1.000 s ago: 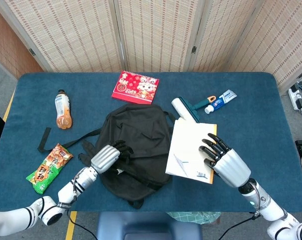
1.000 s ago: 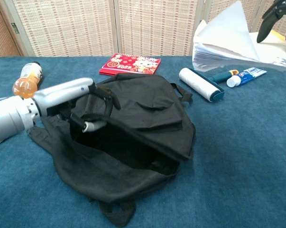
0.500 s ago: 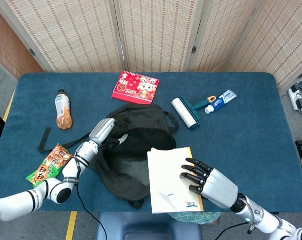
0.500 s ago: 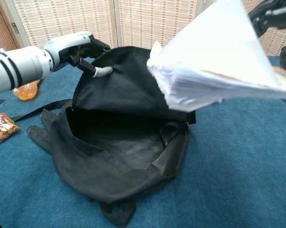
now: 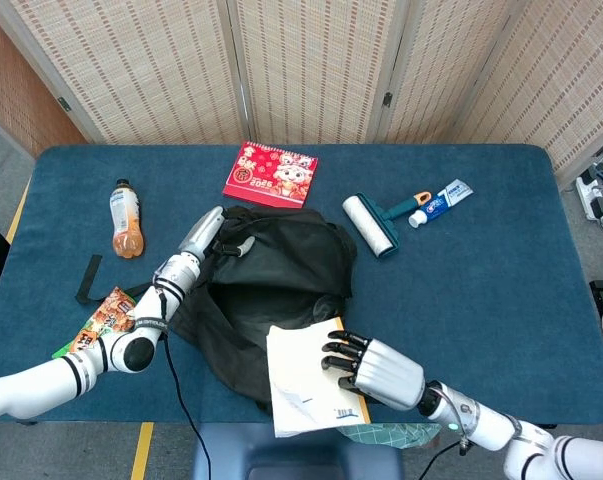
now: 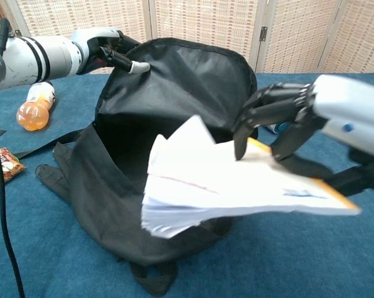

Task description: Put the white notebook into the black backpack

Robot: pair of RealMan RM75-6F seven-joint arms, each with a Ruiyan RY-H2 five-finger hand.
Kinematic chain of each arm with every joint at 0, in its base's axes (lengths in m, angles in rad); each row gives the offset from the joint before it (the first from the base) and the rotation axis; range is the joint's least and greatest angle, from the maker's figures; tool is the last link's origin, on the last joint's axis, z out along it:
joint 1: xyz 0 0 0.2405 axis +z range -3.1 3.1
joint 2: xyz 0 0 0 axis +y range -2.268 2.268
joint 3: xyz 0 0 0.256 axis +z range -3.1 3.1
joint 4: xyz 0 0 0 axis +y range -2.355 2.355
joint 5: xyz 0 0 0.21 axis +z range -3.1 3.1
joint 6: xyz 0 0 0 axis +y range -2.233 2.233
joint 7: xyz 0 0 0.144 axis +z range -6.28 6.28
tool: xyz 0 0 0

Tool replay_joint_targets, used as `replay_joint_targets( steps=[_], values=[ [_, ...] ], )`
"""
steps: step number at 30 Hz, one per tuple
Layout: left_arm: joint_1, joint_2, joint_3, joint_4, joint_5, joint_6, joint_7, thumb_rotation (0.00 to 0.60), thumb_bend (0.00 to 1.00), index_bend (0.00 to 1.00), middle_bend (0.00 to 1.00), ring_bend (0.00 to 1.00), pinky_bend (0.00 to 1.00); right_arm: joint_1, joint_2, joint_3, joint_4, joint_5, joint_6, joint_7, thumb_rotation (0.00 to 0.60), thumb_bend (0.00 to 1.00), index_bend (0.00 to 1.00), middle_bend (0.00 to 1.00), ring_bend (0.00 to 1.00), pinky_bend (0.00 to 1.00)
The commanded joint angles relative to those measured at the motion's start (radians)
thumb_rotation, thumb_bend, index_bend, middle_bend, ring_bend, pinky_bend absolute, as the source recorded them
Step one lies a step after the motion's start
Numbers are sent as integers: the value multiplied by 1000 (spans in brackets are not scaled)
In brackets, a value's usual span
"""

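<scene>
The right hand [image 6: 292, 115] is gripping the white notebook [image 6: 224, 189] by its right edge, toward the far corner — dark fingers [image 5: 343, 352] are pressing on the top cover, and whatever is bearing underneath is hidden. From those fingers the notebook is running to the robot's left and back toward the robot, its long axis lying roughly level, with the free end fanning open a little in the chest view. That free end is pointing at the mouth of the black backpack [image 5: 281, 270] and is hanging just in front of the opening's lower lip, not yet inside.

The left hand [image 6: 103, 49] is pinching the upper edge of the backpack and lifting it — the flap is standing up behind the notebook, and the dark cavity is gaping between flap and surface [image 5: 481, 250].

So the opening is lying beyond the far end of the notebook, along its own long axis. By my judgement the coming move is asking for a push along that axis, down and in, with the loose pages likely to catch on the lip.
</scene>
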Motion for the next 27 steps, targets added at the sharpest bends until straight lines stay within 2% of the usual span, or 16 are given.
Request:
replay_joint_targets(
  steps=[1,8,17,27],
  values=[
    [-8,6,-3,8,-22,-15,5,600,488,613,349,292,181,44,-87,21,96,26,-48,44,600,653,774,440,286,235],
    [-1,19,-1,-7,-27,-14,1,600,489,613,348,292,179,107,-239,54,291,71,-97,111,600,657,774,443,287,242],
    [11,38,4,-32,-19,-11,-6,600,488,612,345,291,179,194,-436,77,598,105,-119,160,600,661,776,445,289,247],
    [28,63,6,-56,-6,-12,-24,600,489,611,343,288,178,269,-569,73,854,143,-157,129,600,662,777,447,289,247]
  ],
)
